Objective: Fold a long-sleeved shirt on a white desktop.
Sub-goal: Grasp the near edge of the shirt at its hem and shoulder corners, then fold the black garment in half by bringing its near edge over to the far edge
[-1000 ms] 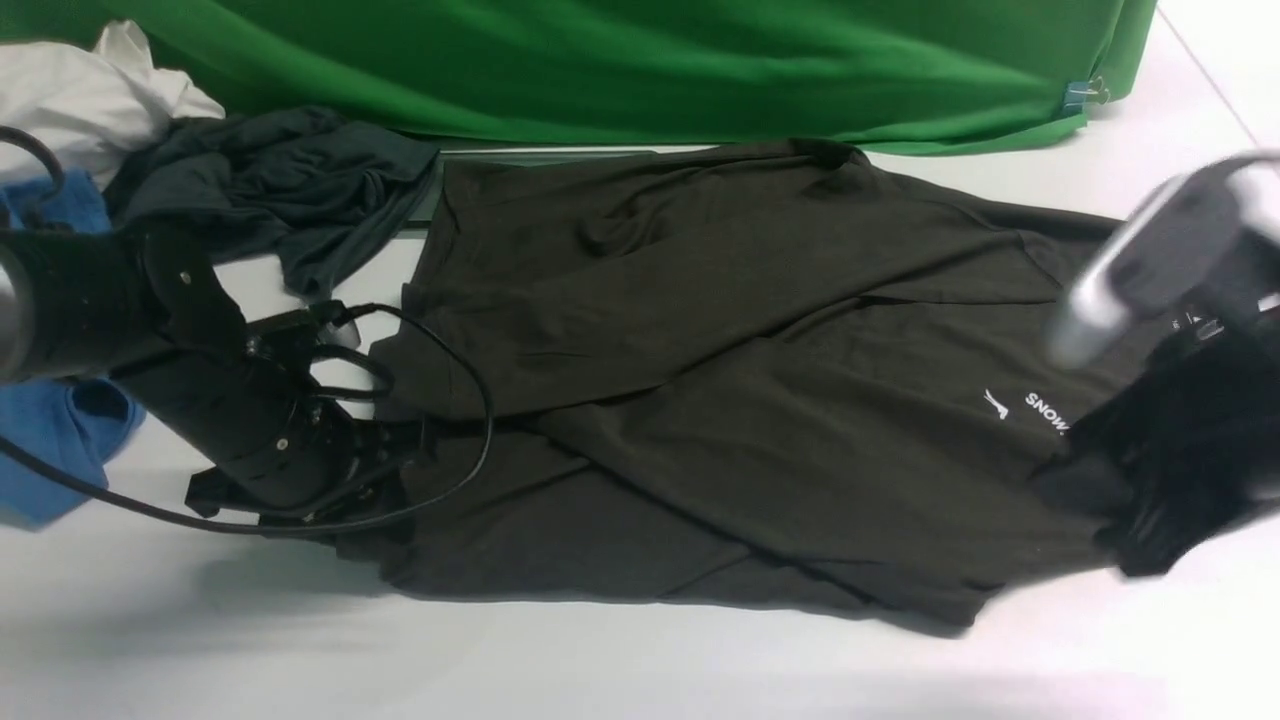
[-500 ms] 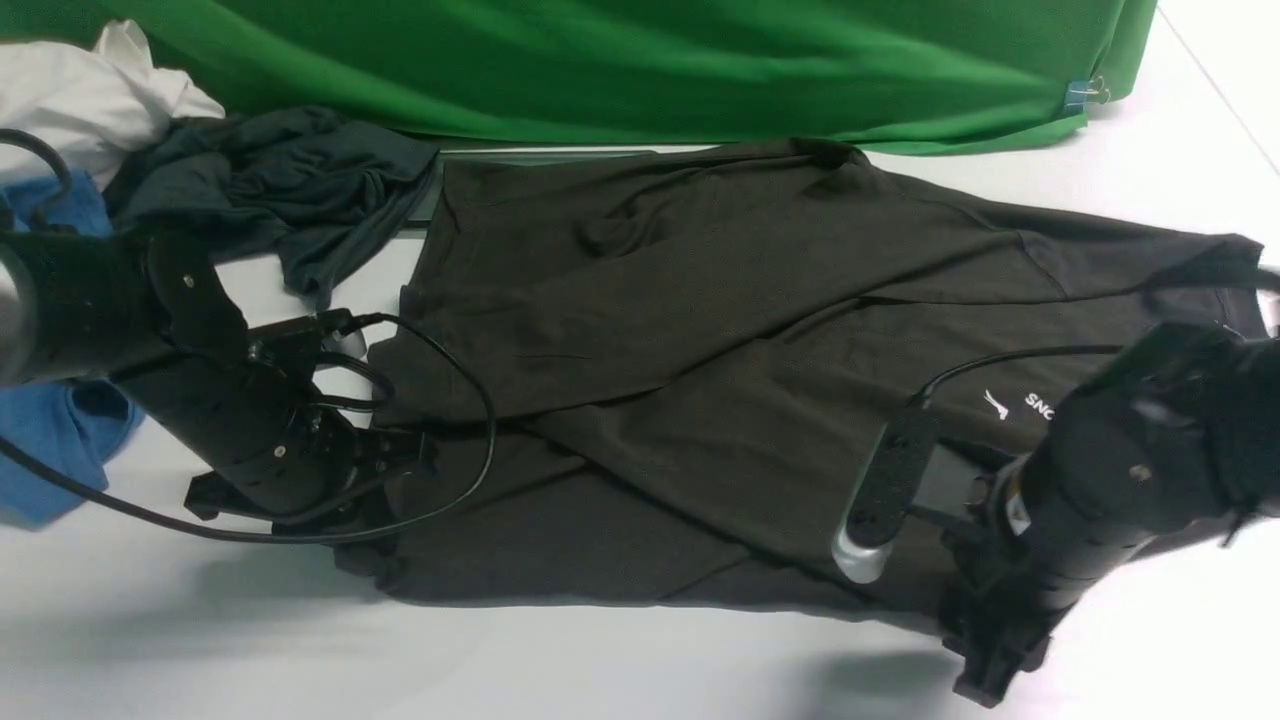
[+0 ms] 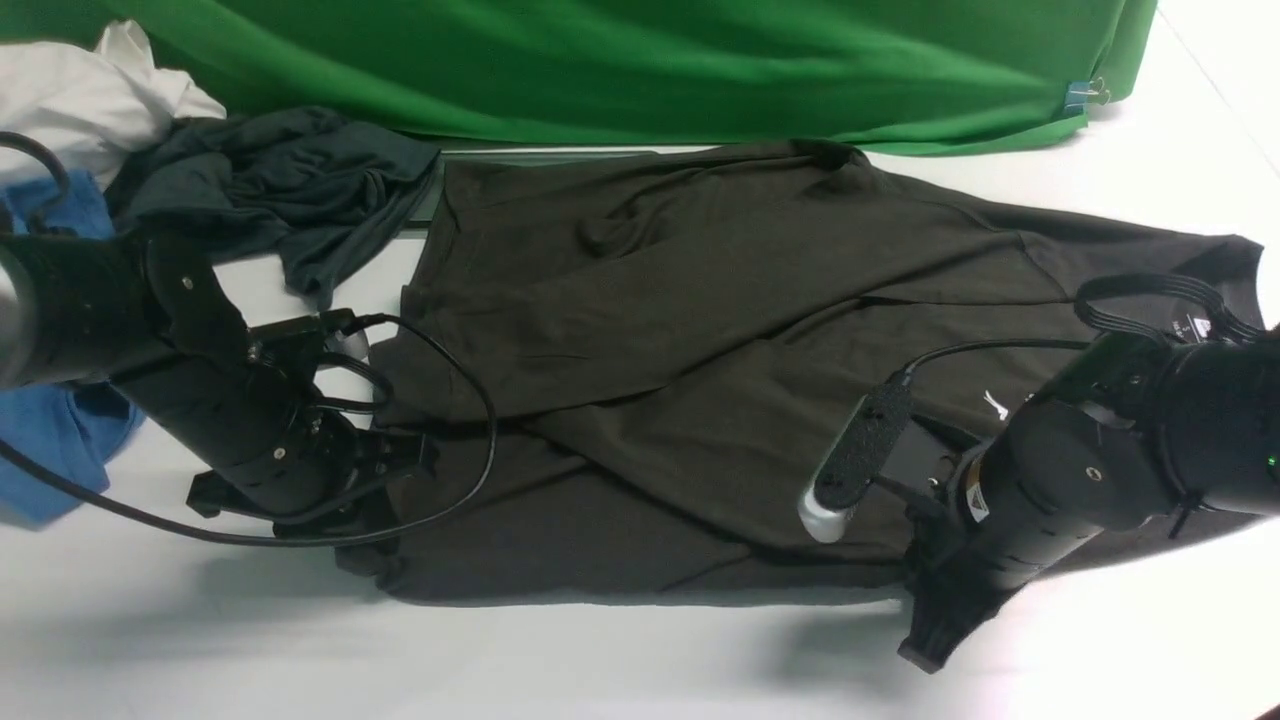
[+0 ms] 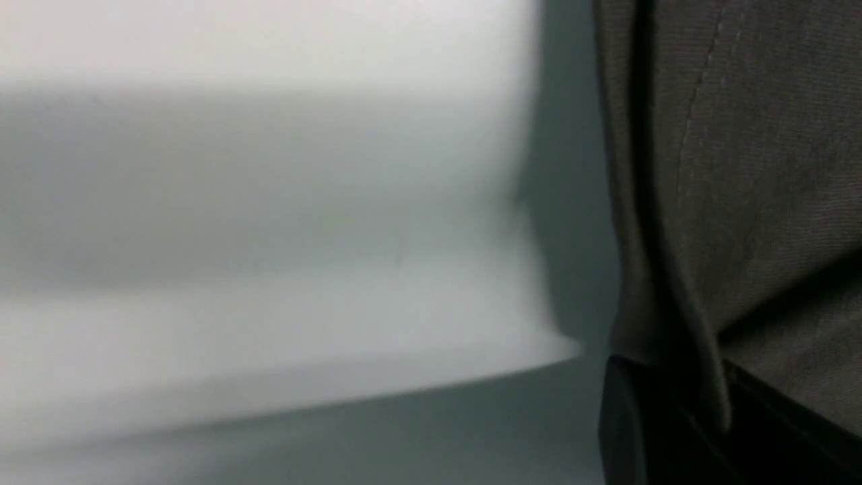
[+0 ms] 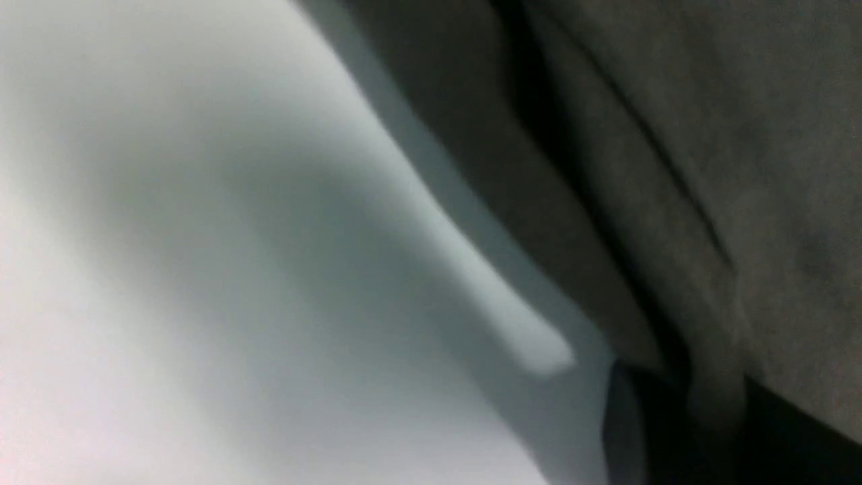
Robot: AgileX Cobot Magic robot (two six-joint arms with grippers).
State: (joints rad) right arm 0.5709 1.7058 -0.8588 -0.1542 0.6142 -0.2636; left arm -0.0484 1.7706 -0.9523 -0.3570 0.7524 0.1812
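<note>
Over the last second the right arm has swung in from the far right and dropped to the near right edge of the long-sleeved shirt (image 3: 700, 330). The right gripper (image 3: 935, 620) now sits low there, on the cloth. Its wrist view is blurred, but a ridge of fabric seems to run into the jaws, so they look pressed together on that edge. The left gripper (image 3: 365, 515) has closed as well and pinches the shirt's near left corner; its arm has barely shifted. The shirt lies spread across the white desktop (image 3: 600, 660), collar end to the right, with diagonal folds crossing its body. With both near corners held, the robot looks ready to lift the near edge and fold it toward the far side.
</note>
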